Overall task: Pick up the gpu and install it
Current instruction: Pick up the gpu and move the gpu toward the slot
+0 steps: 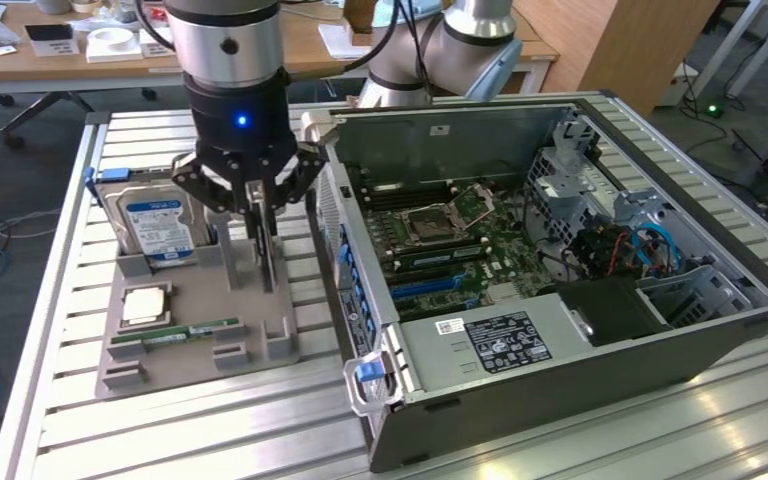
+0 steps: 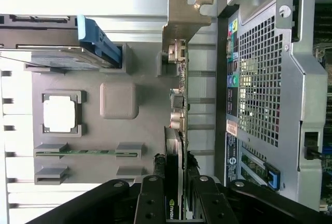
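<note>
The gpu [image 1: 265,245] is a thin black card held on edge above the grey holder tray [image 1: 197,350], beside the open computer case [image 1: 558,300]. My gripper [image 1: 261,200] points straight down over its top edge, one finger pressed against each face. In the wrist view the card [image 2: 178,105] runs away from the gripper [image 2: 176,185], its silvery end bracket [image 2: 181,22] at the far end and its base clear of the tray [image 2: 145,79]. The case lies on its side with the motherboard [image 1: 464,250] and its blue slots [image 1: 424,285] exposed.
The tray carries a blue-labelled hard drive [image 1: 157,220] standing on edge, a square processor [image 1: 144,303] and a green RAM stick [image 1: 177,332]. The case wall [image 2: 270,79] stands close beside the card. The slatted metal table [image 1: 157,440] extends toward the front.
</note>
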Motion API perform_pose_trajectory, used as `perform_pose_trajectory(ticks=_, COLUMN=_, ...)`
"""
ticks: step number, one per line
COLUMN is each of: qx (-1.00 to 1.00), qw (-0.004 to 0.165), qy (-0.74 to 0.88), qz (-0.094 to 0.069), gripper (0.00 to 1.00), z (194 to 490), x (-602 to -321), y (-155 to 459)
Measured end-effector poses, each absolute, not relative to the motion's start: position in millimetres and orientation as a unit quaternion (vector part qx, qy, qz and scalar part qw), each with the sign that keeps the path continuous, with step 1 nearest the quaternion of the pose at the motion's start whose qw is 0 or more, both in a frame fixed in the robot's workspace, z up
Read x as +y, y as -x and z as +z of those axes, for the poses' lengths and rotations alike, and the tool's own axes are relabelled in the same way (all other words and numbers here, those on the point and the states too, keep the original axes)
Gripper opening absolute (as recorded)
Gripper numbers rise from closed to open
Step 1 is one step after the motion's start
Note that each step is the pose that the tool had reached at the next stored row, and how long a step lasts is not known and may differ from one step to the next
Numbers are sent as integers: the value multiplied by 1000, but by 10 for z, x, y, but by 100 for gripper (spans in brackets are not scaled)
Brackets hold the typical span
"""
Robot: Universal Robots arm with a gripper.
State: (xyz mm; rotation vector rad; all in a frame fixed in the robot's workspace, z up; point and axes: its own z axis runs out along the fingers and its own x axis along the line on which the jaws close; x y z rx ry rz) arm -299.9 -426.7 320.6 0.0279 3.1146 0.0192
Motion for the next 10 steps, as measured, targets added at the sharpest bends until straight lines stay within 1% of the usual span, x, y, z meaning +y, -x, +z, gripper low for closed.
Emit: perform_pose_trajectory(ticks=10, qx=1000, qw=13, qy=-9, qz=6, gripper=26, z=3372, x=-4267, y=2999)
